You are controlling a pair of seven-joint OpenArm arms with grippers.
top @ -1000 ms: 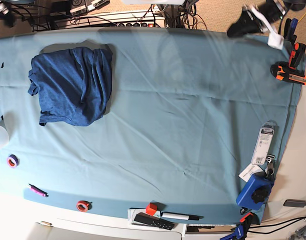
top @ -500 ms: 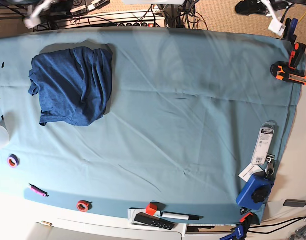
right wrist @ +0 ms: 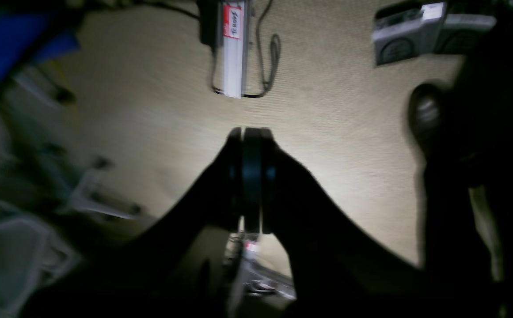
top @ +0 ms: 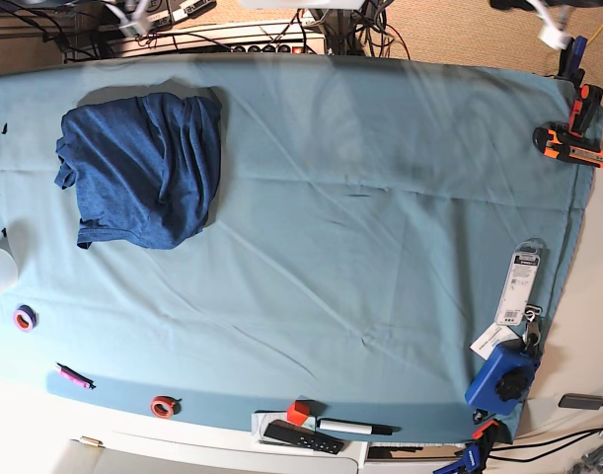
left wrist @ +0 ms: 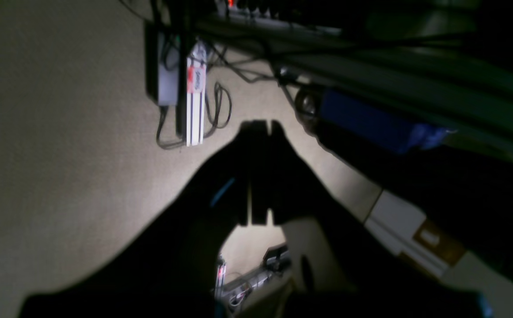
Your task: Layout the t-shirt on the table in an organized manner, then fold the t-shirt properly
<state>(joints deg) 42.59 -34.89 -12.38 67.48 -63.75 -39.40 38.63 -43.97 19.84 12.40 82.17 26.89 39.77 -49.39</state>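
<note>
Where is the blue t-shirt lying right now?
In the base view the t-shirt lies bunched in the upper left part of the table, near its far edge, with the purple tape ring below it by the left edge.

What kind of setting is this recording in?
Most likely a robotics lab workbench: a cloth-covered table with tape rolls and clamps at its edges, and power strips and cables on carpet behind it.

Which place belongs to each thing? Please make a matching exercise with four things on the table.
Things:
1. t-shirt
2. purple tape ring
3. orange-black tool
4. black marker

Places in the base view:
A. near edge, middle
B. far right corner
C. far left area of the table
D. left edge, near side

Pairs: 1-C, 2-D, 3-B, 4-A
</note>
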